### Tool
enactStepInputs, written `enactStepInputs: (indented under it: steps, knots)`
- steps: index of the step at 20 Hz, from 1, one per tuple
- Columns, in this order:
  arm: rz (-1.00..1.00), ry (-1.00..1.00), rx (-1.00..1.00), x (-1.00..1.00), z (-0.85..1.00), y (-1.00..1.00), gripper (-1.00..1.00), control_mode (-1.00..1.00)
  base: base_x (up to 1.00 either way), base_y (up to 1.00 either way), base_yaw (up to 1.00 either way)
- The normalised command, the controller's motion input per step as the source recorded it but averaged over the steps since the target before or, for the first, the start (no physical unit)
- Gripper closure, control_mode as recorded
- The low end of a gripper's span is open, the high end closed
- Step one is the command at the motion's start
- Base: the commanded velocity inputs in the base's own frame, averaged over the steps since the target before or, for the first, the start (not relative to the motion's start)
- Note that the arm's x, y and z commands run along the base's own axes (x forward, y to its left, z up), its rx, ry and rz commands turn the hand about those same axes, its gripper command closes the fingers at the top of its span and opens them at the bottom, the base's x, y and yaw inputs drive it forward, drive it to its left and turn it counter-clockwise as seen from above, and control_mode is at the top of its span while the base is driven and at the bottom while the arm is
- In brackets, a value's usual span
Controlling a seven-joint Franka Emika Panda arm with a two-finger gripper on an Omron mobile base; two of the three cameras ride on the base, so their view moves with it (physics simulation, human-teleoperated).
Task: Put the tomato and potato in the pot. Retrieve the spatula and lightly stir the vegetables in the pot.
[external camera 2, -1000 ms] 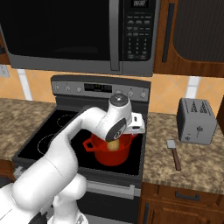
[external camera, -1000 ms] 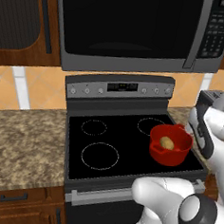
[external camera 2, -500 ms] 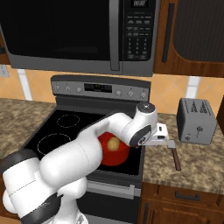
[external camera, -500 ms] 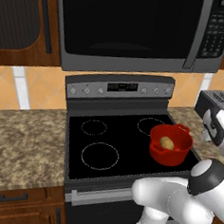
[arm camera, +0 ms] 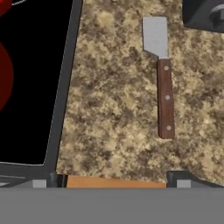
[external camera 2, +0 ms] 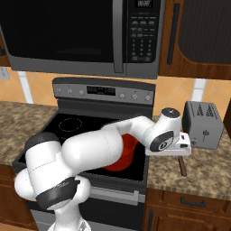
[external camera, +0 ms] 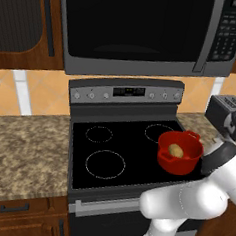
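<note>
Pot (external camera: 180,153) at right of left base view, on stove (external camera: 112,149), with potato (external camera: 175,150) inside. Spatula (arm camera: 162,78) on counter (arm camera: 113,109), upper right of hand view: long axis vertical, blade up, untouched. Gripper (arm camera: 113,183) jaws wide apart, empty.

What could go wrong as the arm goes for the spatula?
The spatula lies flat on the counter, so the open gripper may scrape stone or slip off its thin handle. Its blade sits close to the toaster, which the hand might bump. Carrying it back, the arm could knock the pot.
</note>
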Motion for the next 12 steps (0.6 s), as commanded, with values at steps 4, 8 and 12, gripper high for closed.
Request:
enactStepInputs:
  steps: [4, 8, 12]
  knots:
    - [0.0, 0.08, 0.0, -0.32, -0.24, -0.31, -1.0, -1.0, 0.0, 0.0, 0.0]
    - [0.0, 0.03, 0.0, -0.2, -0.34, -0.16, -1.0, -1.0, 0.0, 0.0, 0.0]
    - [0.02, 0.0, 0.0, -0.01, -0.42, 0.0, -1.0, -1.0, 0.0, 0.0, 0.0]
